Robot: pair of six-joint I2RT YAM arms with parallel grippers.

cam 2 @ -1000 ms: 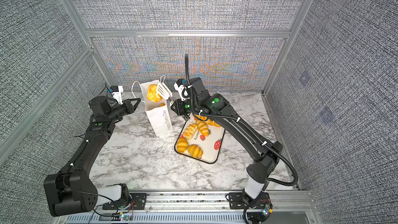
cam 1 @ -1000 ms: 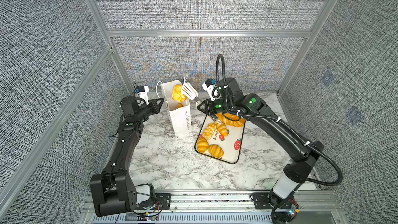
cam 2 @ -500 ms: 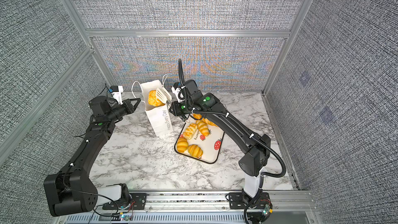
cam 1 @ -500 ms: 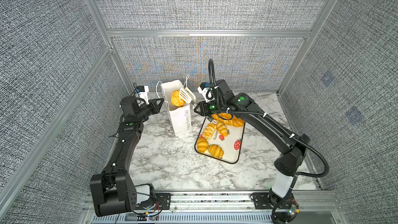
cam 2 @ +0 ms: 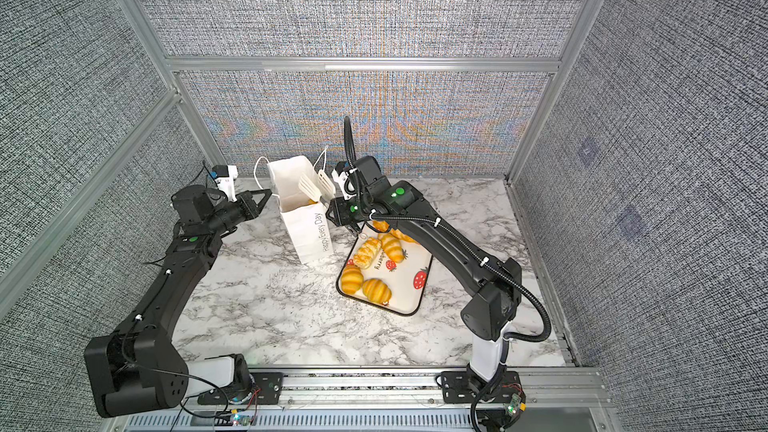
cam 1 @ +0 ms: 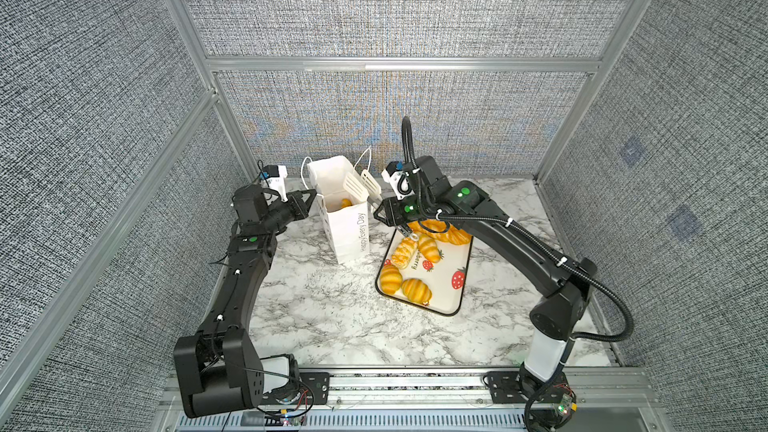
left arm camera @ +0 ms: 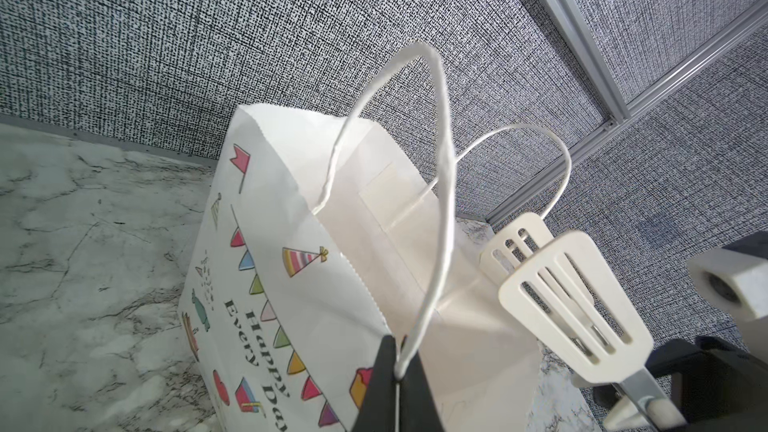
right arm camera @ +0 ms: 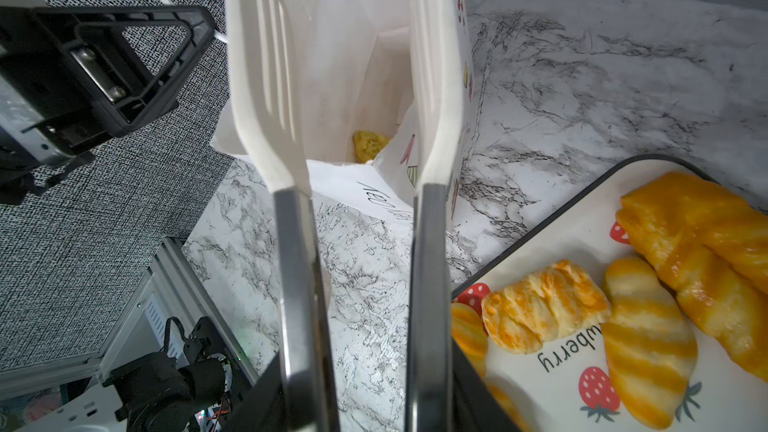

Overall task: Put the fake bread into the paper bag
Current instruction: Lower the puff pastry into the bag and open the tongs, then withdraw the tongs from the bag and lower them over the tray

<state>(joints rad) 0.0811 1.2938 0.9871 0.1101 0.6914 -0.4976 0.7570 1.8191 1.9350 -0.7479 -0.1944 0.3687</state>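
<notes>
The white paper bag (cam 1: 345, 222) (cam 2: 307, 222) stands upright at the back of the marble table. My left gripper (cam 1: 309, 197) (left arm camera: 398, 371) is shut on its near cord handle (left arm camera: 440, 160). My right gripper (cam 1: 384, 211) (right arm camera: 365, 401) grips the white slotted tongs (cam 1: 361, 184) (right arm camera: 266, 76). The tong blades stand apart over the bag's mouth with nothing between them. At least two pieces of fake bread (cam 1: 345, 203) (right arm camera: 369, 145) lie deep inside the bag. Several more pastries (cam 1: 415, 289) (right arm camera: 544, 305) and a long braided loaf (cam 1: 440, 228) (right arm camera: 698, 243) lie on the tray.
The white strawberry-print tray (cam 1: 453, 297) (cam 2: 409, 297) lies just right of the bag, partly under my right arm. Textured wall panels with aluminium posts close in the back and both sides. A metal rail runs along the table's front edge.
The tongs carried a pastry over the bag's mouth, then their blades spread apart. The pastry dropped and now lies inside the bag. The left gripper kept its hold.
</notes>
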